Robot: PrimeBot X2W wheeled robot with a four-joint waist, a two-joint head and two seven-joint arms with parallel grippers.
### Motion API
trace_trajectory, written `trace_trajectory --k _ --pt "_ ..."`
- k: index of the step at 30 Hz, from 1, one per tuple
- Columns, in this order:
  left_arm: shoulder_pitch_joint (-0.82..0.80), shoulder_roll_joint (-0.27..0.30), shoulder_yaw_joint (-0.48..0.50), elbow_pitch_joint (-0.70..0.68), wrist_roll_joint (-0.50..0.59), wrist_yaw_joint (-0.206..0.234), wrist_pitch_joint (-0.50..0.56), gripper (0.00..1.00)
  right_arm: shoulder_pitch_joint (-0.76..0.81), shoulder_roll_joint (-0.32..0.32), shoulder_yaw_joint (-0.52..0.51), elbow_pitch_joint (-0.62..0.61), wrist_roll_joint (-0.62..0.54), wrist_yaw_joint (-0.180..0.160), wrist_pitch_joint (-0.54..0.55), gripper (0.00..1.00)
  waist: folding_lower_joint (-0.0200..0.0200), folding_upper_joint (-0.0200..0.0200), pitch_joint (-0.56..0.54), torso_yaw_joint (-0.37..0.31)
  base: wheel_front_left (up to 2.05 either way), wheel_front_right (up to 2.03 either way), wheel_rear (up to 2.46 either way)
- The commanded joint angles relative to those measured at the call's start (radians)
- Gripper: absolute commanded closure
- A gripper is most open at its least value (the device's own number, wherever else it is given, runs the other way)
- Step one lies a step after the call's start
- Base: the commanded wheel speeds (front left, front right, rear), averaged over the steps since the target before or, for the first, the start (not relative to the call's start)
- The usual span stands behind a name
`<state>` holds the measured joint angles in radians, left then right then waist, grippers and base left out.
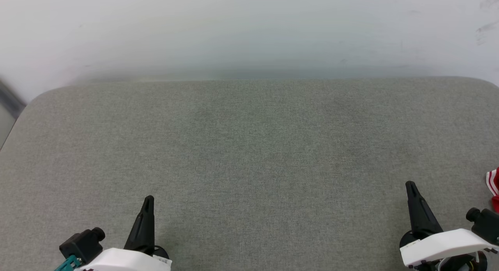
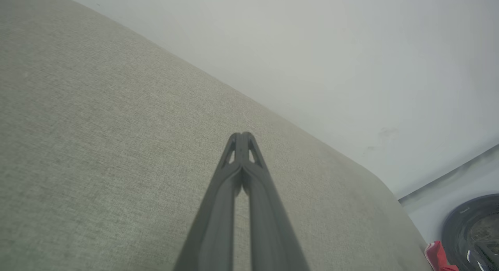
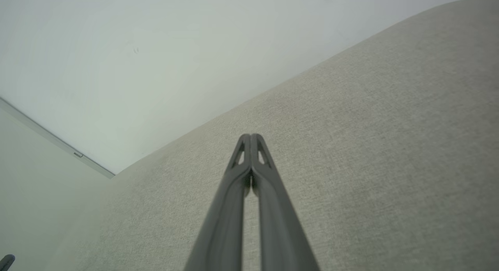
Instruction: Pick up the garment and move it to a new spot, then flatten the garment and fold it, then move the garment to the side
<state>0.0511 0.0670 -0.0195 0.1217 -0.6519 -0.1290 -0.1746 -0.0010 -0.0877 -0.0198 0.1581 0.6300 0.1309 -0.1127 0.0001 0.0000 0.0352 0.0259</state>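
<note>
Grey fabric-covered bench (image 1: 249, 146) takes up most of the head view. It has rounded far corners and its middle is bare. A plain white wall (image 1: 249, 29) runs behind it, with a few dark scuffs top right.

Left gripper (image 1: 148, 201) sits low at the near left of the bench, fingers pointing away from the robot. In the left wrist view the left gripper (image 2: 242, 136) has its two dark fingers pressed together at the tips, with nothing between them. It hangs over bare fabric.

Right gripper (image 1: 410, 185) sits low at the near right, tilted slightly leftward. In the right wrist view the right gripper (image 3: 251, 137) has its tips closed against each other and is empty, also over bare fabric.

The left wrist view also shows a dark round thing (image 2: 473, 232) down past the bench corner, wheel-like. Can't tell what it is.

The garment (image 1: 494, 189) is a small red patch with red-and-white stripes, cut off by the right edge of the head view. It's just to the right of the right gripper and neither gripper touches it. In the left wrist view a red scrap of the garment (image 2: 438, 257) shows at the bench's corner, next to the dark round thing. Can't tell whether it lies on the bench or hangs off the edge.
</note>
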Motion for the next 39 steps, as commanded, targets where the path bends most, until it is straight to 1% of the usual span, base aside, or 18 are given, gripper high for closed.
trace_trajectory --k 1,19,39 --pt "-0.030 0.009 0.006 -0.007 -0.039 0.000 0.006 1.00 -0.036 0.004 -0.005 -0.010 0.039 0.000 0.008 1.00 0.0000 0.0000 0.000 0.000 0.00 0.00 0.00" --pt "-0.065 0.016 0.020 0.024 -0.291 -0.001 0.065 1.00 -0.057 0.010 -0.025 0.014 0.284 0.000 0.061 1.00 0.0000 0.0000 -0.006 -0.005 0.00 0.00 0.00" --pt "-0.095 0.018 0.041 0.054 -0.517 -0.002 0.122 1.00 -0.075 0.017 -0.045 0.037 0.508 0.000 0.112 1.00 -0.0001 0.0000 -0.012 -0.010 0.00 0.00 0.00"
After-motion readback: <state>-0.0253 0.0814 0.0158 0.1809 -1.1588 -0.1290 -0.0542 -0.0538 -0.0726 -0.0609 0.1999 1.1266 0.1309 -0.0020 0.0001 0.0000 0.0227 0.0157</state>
